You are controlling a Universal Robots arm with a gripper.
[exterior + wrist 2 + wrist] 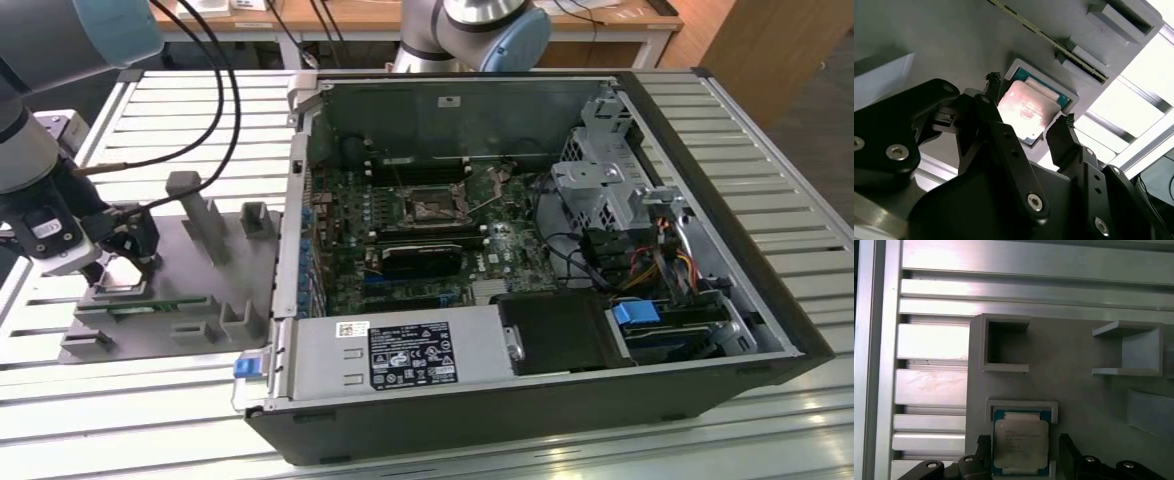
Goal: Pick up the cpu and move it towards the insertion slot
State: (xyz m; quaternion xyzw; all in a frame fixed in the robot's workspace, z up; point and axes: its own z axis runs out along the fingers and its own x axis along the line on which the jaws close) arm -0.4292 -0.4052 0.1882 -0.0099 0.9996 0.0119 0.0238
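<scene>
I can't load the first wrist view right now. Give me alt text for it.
The cpu, silvery top up, lies in a shallow framed pocket on a grey fixture plate, with the open gripper straddling it on two sides. Beside the plate run aluminium table slats.

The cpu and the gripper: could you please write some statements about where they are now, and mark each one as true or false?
1. The cpu lies in a recess of the grey fixture. True.
2. The gripper has lifted the cpu clear of the fixture. False: the cpu lies in its recess.
3. The gripper is open, with its fingers on opposite sides of the cpu. True.
4. The insertion slot holds the cpu. False: the slot is inside the computer case, and the cpu is outside the case, on the fixture.
5. The fixture stands to the exterior view's right of the case. False: it stands to the left.
</scene>
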